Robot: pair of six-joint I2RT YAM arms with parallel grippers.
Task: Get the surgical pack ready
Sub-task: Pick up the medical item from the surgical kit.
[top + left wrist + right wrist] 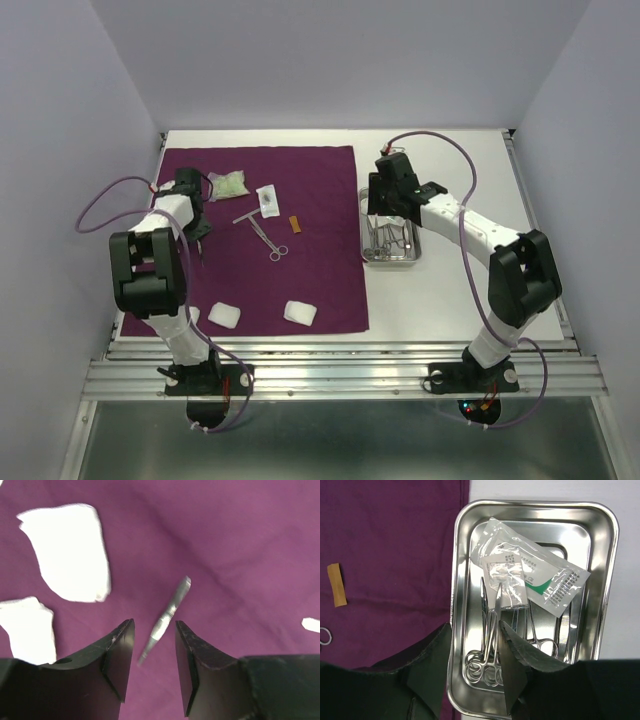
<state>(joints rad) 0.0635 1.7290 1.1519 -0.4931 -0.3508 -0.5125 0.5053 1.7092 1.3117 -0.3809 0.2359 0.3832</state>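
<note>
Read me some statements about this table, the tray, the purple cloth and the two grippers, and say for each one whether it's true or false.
1. The tray is empty. False: it holds packets and scissor-like tools.
2. The right gripper hangs over the tray with its jaws apart. True.
3. The left gripper is clamped on a gauze pad. False: its jaws are apart, a thin metal tool shows between them, and the gauze pads lie off to one side.
4. A small orange strip lies on the purple cloth. True.
</note>
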